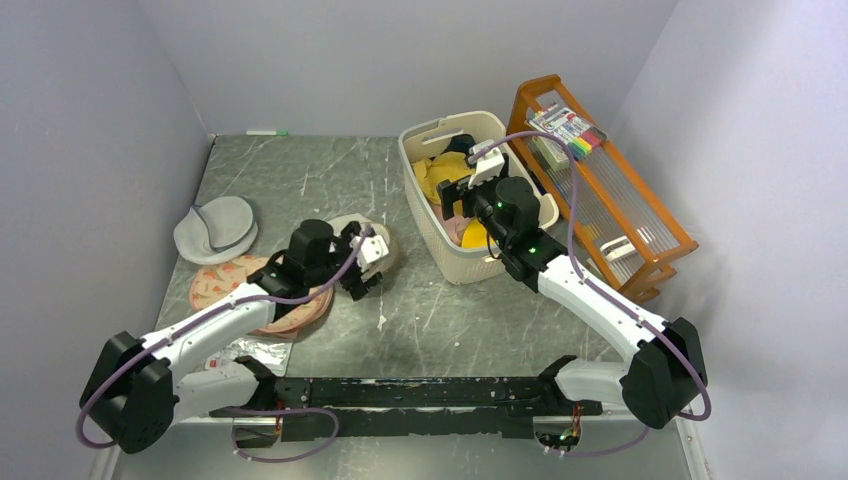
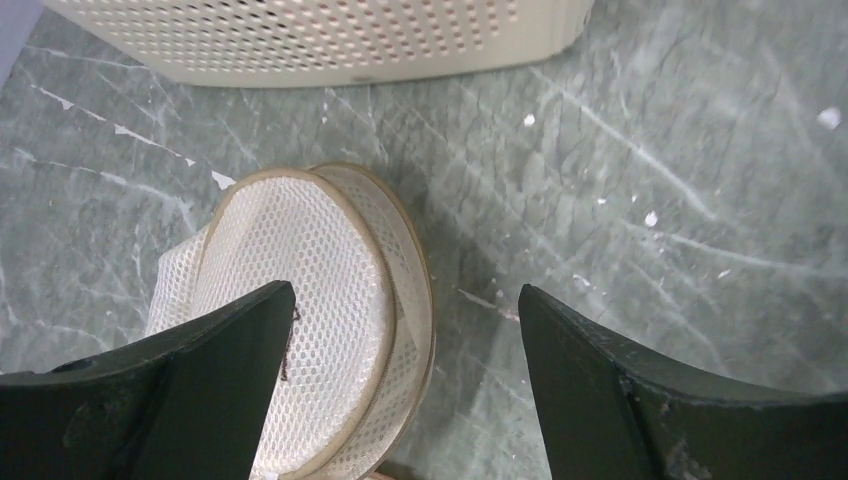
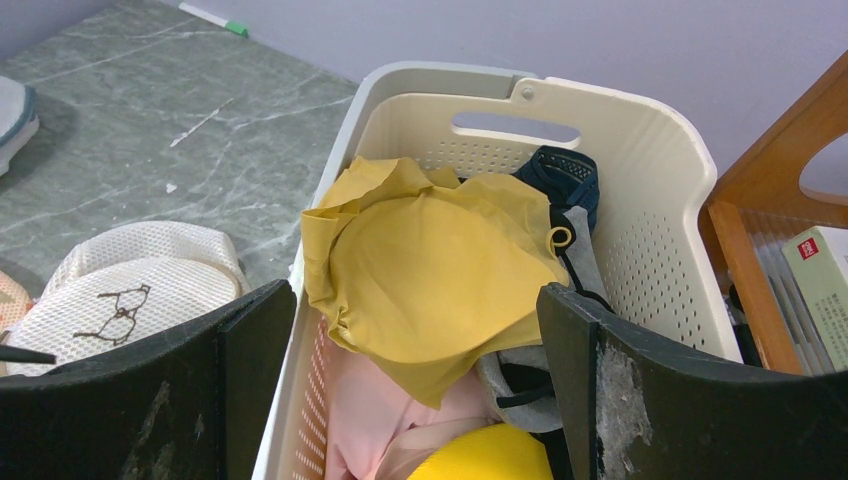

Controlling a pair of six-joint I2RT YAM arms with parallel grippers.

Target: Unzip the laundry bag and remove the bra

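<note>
Left pincer (image 2: 405,300): fingers wide apart, nothing between them; hangs just above the laundry bag (image 2: 310,250).
Bag: cream mesh, lying on the counter (image 2: 620,200) near the perforated basket (image 2: 350,40). Two tan-edged rims sit offset, so the zip looks undone. Inside not visible.
Right pincer (image 3: 415,295): fingers spread, holding nothing, poised over the basket.
Bra (image 3: 480,455): judged to be the smooth yellow cup at the bottom edge of the right wrist view, inside the basket, against a pale pink garment (image 3: 365,410) and below a mustard cloth (image 3: 430,280). Mostly cut off, so not certain.
Progress: unzipping looks done; bra looks out of the bag. Little seems left.
View differences: right wrist best shows the basket's contents and the bag's black logo (image 3: 115,305). Left wrist best shows the split rims. Top view best shows a pink printed bag (image 1: 225,285) and a grey bag (image 1: 215,232) on the left.
</note>
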